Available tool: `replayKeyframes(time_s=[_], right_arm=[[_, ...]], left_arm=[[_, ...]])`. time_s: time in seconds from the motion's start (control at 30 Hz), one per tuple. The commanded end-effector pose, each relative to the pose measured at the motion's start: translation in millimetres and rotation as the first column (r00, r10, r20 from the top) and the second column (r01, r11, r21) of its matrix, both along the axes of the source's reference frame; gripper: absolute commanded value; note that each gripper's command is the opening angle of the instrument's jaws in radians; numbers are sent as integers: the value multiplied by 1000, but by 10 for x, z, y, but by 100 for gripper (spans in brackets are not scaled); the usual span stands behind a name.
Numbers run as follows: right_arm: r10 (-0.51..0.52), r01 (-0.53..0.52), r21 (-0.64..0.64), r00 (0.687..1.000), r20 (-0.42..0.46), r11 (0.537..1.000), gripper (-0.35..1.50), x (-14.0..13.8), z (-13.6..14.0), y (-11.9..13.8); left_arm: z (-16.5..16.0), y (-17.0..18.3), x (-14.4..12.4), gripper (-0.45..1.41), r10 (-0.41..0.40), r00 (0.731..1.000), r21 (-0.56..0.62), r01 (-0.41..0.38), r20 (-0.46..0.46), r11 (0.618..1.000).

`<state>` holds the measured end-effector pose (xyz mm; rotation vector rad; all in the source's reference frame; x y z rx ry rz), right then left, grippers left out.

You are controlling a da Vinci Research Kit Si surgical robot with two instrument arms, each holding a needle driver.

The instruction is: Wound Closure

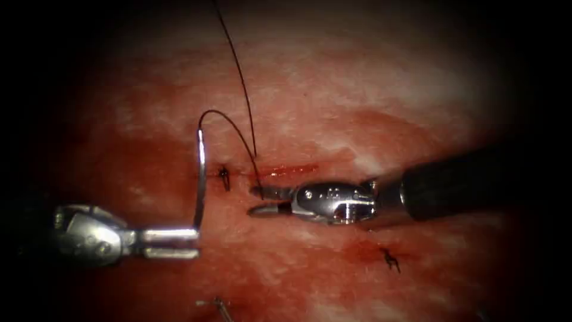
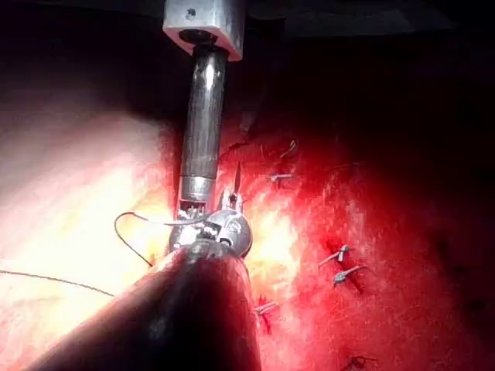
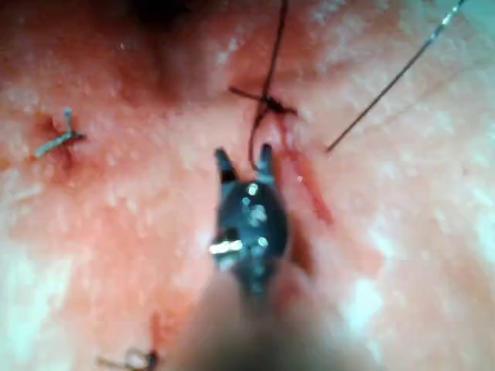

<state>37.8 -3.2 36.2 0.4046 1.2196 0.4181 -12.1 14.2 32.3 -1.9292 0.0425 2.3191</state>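
My left tool (image 1: 173,241) is at the lower left, jaws shut on the curved needle (image 1: 201,179) near the end away from the thread. The needle stands upright, out of the tissue (image 1: 357,89), left of the cut (image 1: 289,170). The thread (image 1: 235,128) arcs from the needle's upper end down to my right tool's jaws. A second strand (image 1: 238,65) runs up out of view. My right tool (image 1: 253,201) comes in from the right, just below the cut. Its jaws (image 3: 244,158) are open, with the thread (image 3: 254,139) running between them. A knot (image 3: 267,103) sits just beyond.
A tied stitch (image 1: 224,177) lies left of the cut's end and another (image 1: 390,259) at the lower right. Cut thread ends (image 1: 219,307) show at the lower edge. Several earlier stitches (image 2: 340,255) dot the tissue. Red fluid wets the tissue around the cut.
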Motion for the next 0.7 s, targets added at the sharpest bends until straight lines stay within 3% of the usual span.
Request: replayKeyframes(time_s=[0.03,0.23,0.47,0.7], right_arm=[[0,0,12,1000,2,1000,-35,0,3,-6],[-6,6,27,1000,2,1000,-35,-4,-13,-7],[-16,16,61,1000,-14,998,-35,3,-71,-14],[-29,31,75,999,-30,997,-35,9,-110,-26]], left_arm=[[5,-2,-3,-45,-1,1000,2,1,-3,1000],[7,-3,5,-45,-8,1000,1,8,-17,1000],[21,-11,21,-45,-28,998,15,29,-50,999],[33,-24,28,-45,-52,997,30,54,-62,998]])
